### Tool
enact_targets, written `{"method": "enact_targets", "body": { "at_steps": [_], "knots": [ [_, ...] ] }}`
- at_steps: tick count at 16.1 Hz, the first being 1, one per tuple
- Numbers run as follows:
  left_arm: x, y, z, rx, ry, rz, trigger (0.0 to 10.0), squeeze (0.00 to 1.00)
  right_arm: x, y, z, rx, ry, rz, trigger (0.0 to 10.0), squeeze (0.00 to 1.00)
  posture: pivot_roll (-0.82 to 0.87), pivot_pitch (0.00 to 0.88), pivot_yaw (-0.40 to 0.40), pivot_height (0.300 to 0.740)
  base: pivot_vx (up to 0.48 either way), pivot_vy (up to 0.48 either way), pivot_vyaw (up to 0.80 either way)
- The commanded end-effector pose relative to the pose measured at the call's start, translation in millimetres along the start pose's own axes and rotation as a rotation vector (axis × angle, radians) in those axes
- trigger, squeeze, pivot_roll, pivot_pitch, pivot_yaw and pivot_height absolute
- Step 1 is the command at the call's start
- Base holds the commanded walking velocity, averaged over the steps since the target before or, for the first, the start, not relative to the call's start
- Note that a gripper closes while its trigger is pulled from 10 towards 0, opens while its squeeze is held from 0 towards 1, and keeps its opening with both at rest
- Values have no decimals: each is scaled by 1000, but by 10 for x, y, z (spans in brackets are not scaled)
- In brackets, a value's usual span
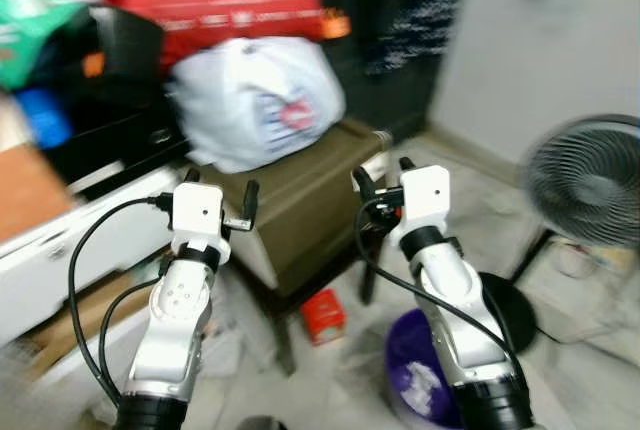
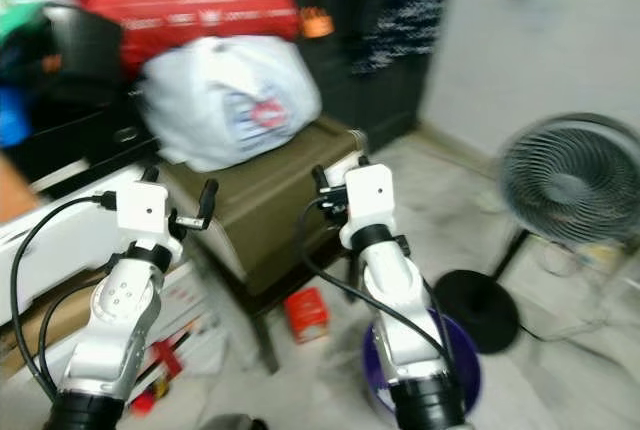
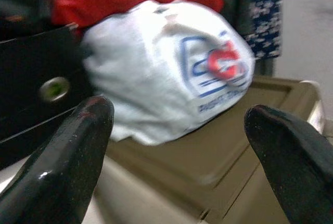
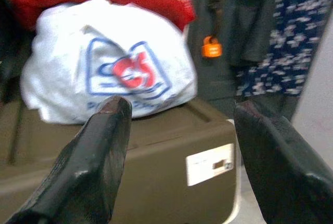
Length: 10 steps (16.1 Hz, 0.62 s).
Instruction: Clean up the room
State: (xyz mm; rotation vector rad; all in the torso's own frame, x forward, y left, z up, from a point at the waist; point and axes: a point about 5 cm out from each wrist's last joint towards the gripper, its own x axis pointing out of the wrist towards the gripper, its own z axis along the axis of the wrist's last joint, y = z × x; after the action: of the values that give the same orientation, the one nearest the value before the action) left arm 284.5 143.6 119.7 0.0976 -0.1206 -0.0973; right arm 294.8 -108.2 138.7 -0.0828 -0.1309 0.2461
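The main risk we see is reaching in while the picture is smeared by motion: we could misjudge the gap and knock the white plastic bag (image 1: 255,100) off the olive-brown box (image 1: 305,200) it rests on, or snag a finger in its thin plastic. Both arms are raised at about the same height, pointing forward. Our left hand (image 1: 218,195) has its fingers spread wide and holds nothing; the bag lies straight ahead of it, apart. Our right hand (image 1: 380,182) is likewise spread and empty, facing the box's near corner, with the bag ahead. Below the hands, a small red item (image 1: 322,315), possibly a carton, lies on the floor beside a purple bin (image 1: 420,380).
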Motion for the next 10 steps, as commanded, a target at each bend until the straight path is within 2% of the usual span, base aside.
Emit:
{"method": "enact_targets", "body": {
  "at_steps": [1,6,10],
  "knots": [
    [14,18,12,5,0,7,10000,0,-16,-8,-1,2,-3,1,10000,0,-19,0,24,740,0,0,788],
    [21,-14,20,4,-5,-17,10000,0,17,19,22,4,-13,22,10000,0,-18,0,19,740,0,0,794],
    [15,0,-23,9,28,8,10000,0,14,28,18,2,-12,39,10000,0,-12,0,10,740,0,0,794]
  ]
}}
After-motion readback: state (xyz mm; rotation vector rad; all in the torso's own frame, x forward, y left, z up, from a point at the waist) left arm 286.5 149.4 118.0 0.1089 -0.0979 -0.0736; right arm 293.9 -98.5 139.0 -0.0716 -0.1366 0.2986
